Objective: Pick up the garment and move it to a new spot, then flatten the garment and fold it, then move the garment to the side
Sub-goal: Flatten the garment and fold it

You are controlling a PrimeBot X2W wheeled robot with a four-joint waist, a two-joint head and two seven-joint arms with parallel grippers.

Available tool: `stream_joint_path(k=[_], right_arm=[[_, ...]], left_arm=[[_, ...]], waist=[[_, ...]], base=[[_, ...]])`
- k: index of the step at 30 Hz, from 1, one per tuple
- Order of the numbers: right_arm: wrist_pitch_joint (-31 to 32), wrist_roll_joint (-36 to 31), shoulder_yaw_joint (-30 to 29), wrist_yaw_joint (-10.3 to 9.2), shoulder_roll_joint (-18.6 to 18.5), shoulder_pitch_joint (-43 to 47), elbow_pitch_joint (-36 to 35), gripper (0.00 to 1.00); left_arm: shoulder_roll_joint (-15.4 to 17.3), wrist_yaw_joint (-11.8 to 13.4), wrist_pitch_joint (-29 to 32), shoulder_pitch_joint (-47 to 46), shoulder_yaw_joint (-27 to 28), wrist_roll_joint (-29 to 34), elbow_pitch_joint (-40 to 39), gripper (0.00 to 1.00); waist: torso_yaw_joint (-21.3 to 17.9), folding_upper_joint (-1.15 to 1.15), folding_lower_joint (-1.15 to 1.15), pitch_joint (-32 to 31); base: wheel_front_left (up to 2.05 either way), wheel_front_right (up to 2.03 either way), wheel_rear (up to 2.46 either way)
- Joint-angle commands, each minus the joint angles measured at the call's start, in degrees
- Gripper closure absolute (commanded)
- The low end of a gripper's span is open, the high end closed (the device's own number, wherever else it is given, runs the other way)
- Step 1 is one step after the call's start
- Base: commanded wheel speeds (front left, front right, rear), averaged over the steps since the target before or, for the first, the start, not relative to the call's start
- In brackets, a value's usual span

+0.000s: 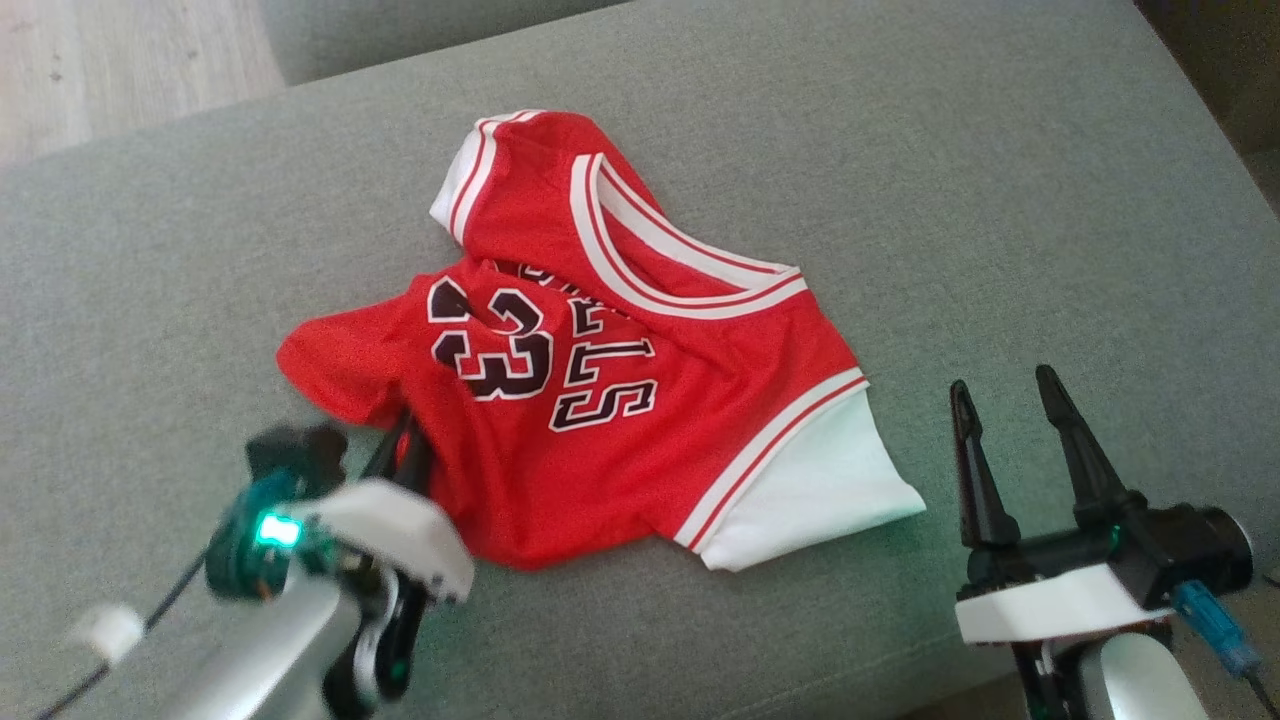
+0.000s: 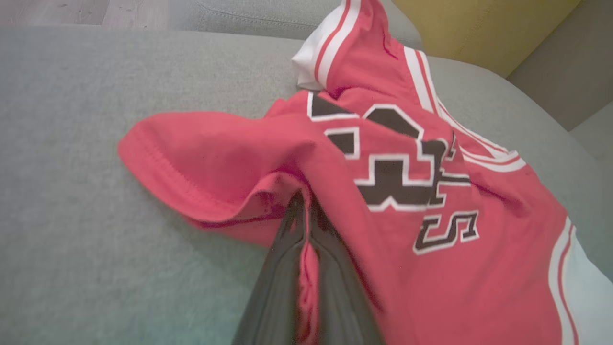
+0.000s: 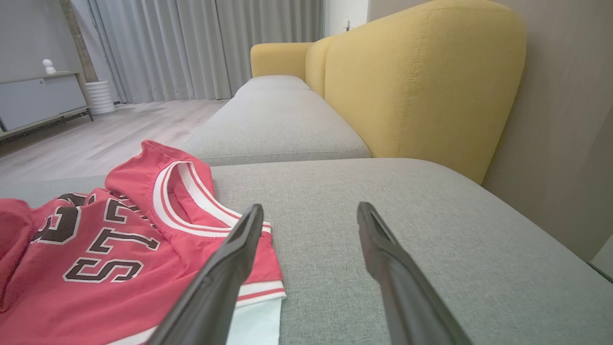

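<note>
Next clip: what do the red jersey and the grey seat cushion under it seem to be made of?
Red jersey: thin, soft knit fabric, matte, perhaps polyester or cotton; it drapes in folds, has a stitched hem, and bunches in the shut left gripper. Grey seat cushion: coarse woven upholstery, matte; a fine flecked weave shows in the right wrist view.

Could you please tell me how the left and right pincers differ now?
The left pincer is shut on the red jersey; the right pincer stands open and empty. The left bites its edge; the right is beside it, over the grey cushion. Both have long dark fingers.
</note>
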Motion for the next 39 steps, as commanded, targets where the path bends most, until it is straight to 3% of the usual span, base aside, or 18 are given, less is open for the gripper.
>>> stream_joint_path(k=[1,8,11,12,13,14,15,16,23,30,39], right_arm=[[-0.62,-0.15,1.65,0.44,-0.34,-2.44,-1.53,0.00],[-0.62,0.19,2.86,0.44,-0.34,-3.34,-1.33,0.00],[-0.62,0.32,2.67,0.44,-0.34,-3.05,-1.07,0.00],[-0.62,0.35,2.61,0.44,-0.34,-2.95,-1.03,0.00],[-0.62,0.37,2.53,0.44,-0.34,-2.85,-1.00,0.00],[-0.62,0.38,2.47,0.44,-0.34,-2.76,-0.96,0.00],[-0.62,0.38,2.49,0.44,-0.34,-2.67,-0.88,0.00],[-0.62,0.41,2.53,0.44,-0.34,-2.60,-0.84,0.00],[-0.62,0.54,1.46,0.44,-0.34,-1.98,-1.13,0.00],[-0.62,0.44,1.35,0.44,-0.34,-1.85,-1.21,0.00],[-0.62,0.22,1.94,0.44,-0.34,-1.99,-1.02,0.00]], left_arm=[[0.15,-0.21,0.64,-4.67,1.74,0.64,0.48,1.00],[-3.24,-2.16,3.33,-12.21,-0.17,1.91,10.44,1.00],[-5.33,-4.12,4.05,-14.27,-1.70,2.25,12.89,0.84],[-5.89,-4.45,4.09,-14.88,-2.22,2.62,13.55,0.77],[-6.51,-4.74,4.04,-15.35,-2.64,2.87,14.16,0.63],[-7.12,-4.92,3.89,-15.67,-2.94,3.04,14.76,0.45],[-7.53,-5.09,3.65,-15.80,-3.27,3.27,15.29,0.18],[-7.81,-5.16,3.35,-15.67,-3.48,3.39,15.61,0.00],[-6.48,-5.22,0.18,-11.41,-3.15,2.93,13.76,0.00],[-3.02,-4.65,-1.96,-6.16,-1.48,1.32,7.34,0.00],[-0.15,-5.91,-2.62,-3.79,0.28,-0.84,1.54,0.00]], waist=[[-0.16,0.00,0.00,0.35],[-1.42,0.00,0.00,1.24],[-1.78,0.00,0.00,1.34],[-1.83,0.00,0.00,1.34],[-1.81,0.00,0.00,1.31],[-1.79,0.00,0.00,1.24],[-1.82,0.00,0.00,1.11],[-1.86,0.00,0.00,1.00],[-0.82,0.00,0.00,0.52],[0.28,0.00,0.00,0.03],[0.54,0.00,0.00,-0.01]], base=[[0.00,0.00,0.00],[0.00,0.00,0.00],[0.00,0.00,0.00],[0.00,0.00,0.00],[0.00,0.00,0.00],[0.00,0.00,0.00],[0.00,0.00,0.00],[0.00,0.00,0.00],[0.00,0.00,0.00],[0.00,0.00,0.00],[0.00,0.00,0.00]])
